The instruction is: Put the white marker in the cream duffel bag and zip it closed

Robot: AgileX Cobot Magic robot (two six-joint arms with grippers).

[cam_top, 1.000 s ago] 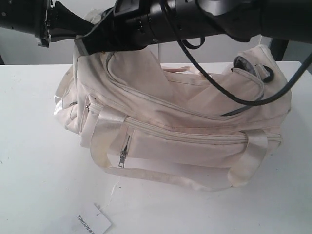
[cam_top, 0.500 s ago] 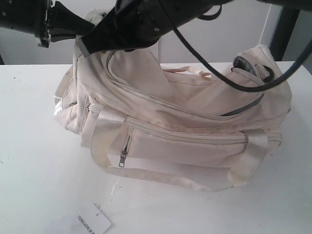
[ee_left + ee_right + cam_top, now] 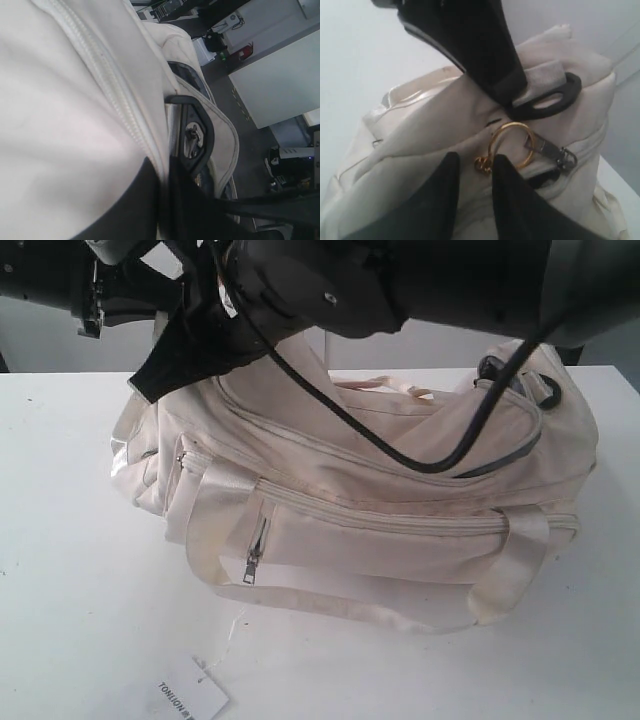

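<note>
The cream duffel bag (image 3: 380, 510) lies on the white table (image 3: 70, 570). My left gripper (image 3: 162, 167) is shut on the fabric at the bag's left end, beside a black strap ring (image 3: 197, 132). My right gripper (image 3: 165, 375) reaches across to that same end. In the right wrist view its fingers (image 3: 440, 175) stand slightly apart and open, with the gold round pull (image 3: 512, 145) just beyond the tips and nothing clamped between them. The left gripper's finger (image 3: 485, 55) shows above the pull, pinching a grey tab. The white marker is not visible in any view.
A flat white paper tag (image 3: 190, 695) with black print lies near the table's front edge, tied to the bag by a thin thread. The right arm's black cable (image 3: 470, 435) loops over the bag's top. The front pocket zipper (image 3: 255, 550) hangs at the bag's left front.
The right arm has moved slightly down, its gripper still at the bag's left end. The left gripper and the bag have stayed put.
</note>
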